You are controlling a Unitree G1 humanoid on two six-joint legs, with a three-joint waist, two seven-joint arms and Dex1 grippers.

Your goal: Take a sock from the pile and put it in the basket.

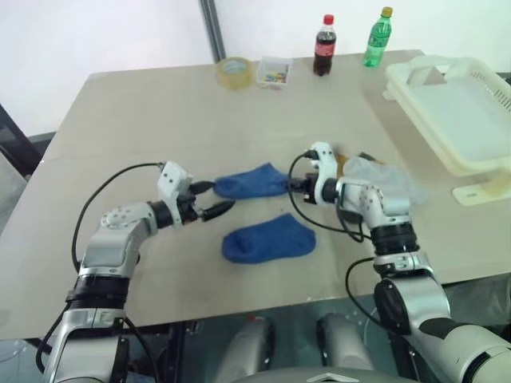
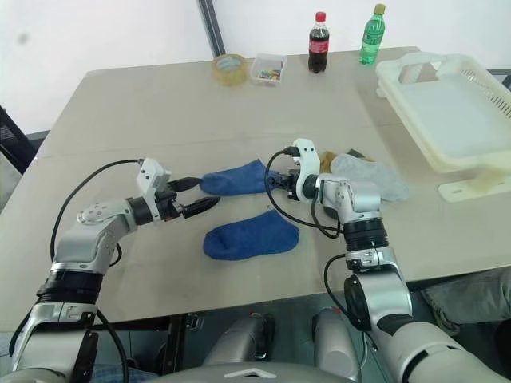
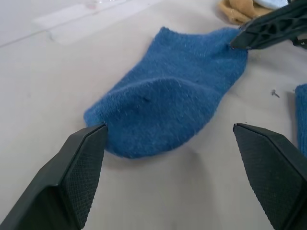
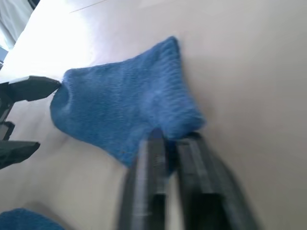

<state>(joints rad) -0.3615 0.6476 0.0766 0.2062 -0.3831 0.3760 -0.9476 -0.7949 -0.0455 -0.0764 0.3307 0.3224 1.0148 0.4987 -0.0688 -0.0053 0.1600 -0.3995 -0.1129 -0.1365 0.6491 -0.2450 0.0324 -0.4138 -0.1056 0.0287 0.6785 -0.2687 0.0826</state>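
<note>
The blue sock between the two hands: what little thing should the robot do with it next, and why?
Probably close the left gripper on its free end. The right gripper has its jaws shut on the sock, which lies flat on the table, while the left gripper waits open at its other end. The basket stands off to the right.

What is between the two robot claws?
A blue sock lies stretched between them on the table. The right claw is shut on one end; the open left claw sits at its other end. The left eye view shows it.
</note>
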